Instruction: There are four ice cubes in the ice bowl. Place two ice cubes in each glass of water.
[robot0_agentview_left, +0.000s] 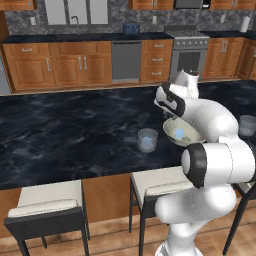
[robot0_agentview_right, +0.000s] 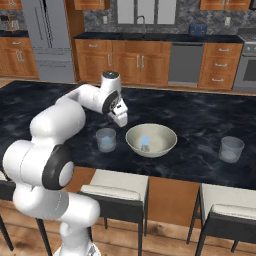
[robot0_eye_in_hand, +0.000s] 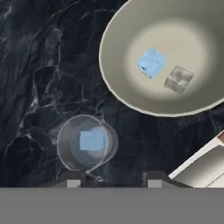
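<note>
The cream ice bowl (robot0_eye_in_hand: 114, 83) holds two ice cubes, a blue one (robot0_eye_in_hand: 151, 62) and a clearer one (robot0_eye_in_hand: 178, 79). A glass of water (robot0_eye_in_hand: 70, 151) stands just beside the bowl with one blue ice cube (robot0_eye_in_hand: 92, 141) inside. My gripper (robot0_eye_in_hand: 113, 180) hangs above the counter between this glass and the bowl, open, with nothing between its fingertips (robot0_eye_in_hand: 73, 180). From the base the gripper (robot0_agentview_right: 121, 121) is over the gap between the near glass (robot0_agentview_right: 106, 139) and the bowl (robot0_agentview_right: 162, 148). A second glass (robot0_agentview_right: 231, 149) stands far right, also seen as the glass (robot0_agentview_left: 247, 125) beyond my arm.
Everything sits on a dark marble island counter (robot0_agentview_right: 200, 115) near its front edge. White-cushioned stools (robot0_agentview_right: 117, 187) (robot0_agentview_left: 47, 200) stand below that edge. My own arm hides part of the bowl (robot0_agentview_left: 189, 142) in the left base view, where the near glass (robot0_agentview_left: 147, 139) is plain.
</note>
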